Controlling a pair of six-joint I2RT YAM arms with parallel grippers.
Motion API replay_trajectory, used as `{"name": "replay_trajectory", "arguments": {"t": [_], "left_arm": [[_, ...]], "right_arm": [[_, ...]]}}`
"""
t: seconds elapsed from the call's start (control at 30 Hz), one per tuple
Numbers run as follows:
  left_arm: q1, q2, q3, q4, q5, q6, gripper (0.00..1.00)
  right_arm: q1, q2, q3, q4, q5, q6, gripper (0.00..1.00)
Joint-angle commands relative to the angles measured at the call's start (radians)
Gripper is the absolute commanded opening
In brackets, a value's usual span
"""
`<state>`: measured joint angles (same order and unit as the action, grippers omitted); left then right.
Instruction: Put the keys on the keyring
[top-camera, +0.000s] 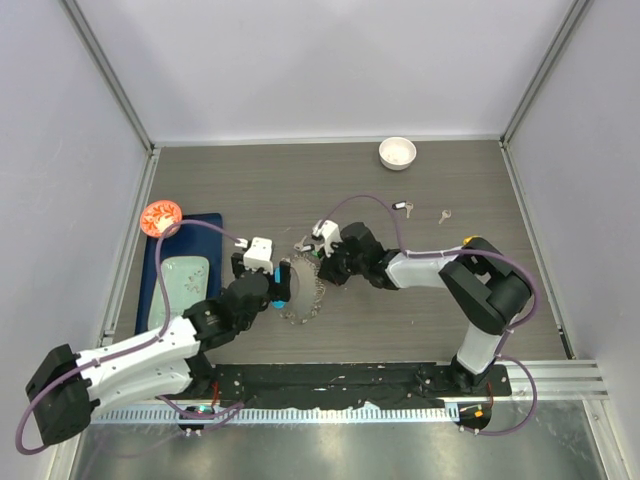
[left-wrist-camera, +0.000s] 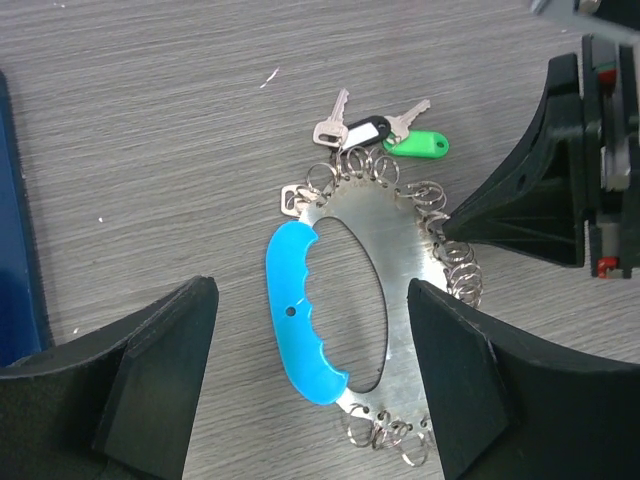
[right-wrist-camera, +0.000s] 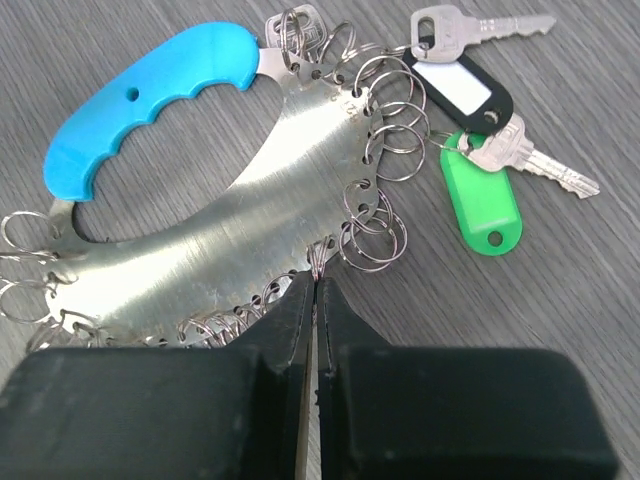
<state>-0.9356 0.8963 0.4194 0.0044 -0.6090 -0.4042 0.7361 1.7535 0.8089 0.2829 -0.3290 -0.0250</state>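
2 tagged keys (right-wrist-camera: 525, 160), flat silver keyring (right-wrist-camera: 230, 230), blue grip (right-wrist-camera: 150, 95), split rings (right-wrist-camera: 385, 130) along edge

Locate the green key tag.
Right wrist view: the green tag lies at the picture's right, beside the keyring, just below the black-framed tag.

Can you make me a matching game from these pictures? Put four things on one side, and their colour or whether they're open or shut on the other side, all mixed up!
Things:
1. bowl
2. keyring handle
3. left hand
4. right hand

Match with:
A. shut
B. white
C. open
D. blue

Right pairs: 1-B, 2-D, 3-C, 4-A.
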Motion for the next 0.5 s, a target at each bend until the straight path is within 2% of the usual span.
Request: {"name": "replay_trajectory", "arguments": {"t": [0.0, 0.17, 0.47], "left_arm": [[0.003, -0.104, -0.037, 0.058, -0.028, -0.005, 0.81], [0.003, -0.183, -0.096, 0.100, -0.044, 0.008, 0.80], [0.003, -0.183, -0.111, 0.118, -0.074, 0.016, 0.80]], "right_arm": [[0.072, -0.029, 0.023, -0.067, 0.191, -0.105, 0.02], [0.091, -0.034, -0.008, -0.044, 0.202, -0.104, 0.20], [0.092, -0.068, -0.030, -0.001, 0.226, -0.082, 0.29]]}}
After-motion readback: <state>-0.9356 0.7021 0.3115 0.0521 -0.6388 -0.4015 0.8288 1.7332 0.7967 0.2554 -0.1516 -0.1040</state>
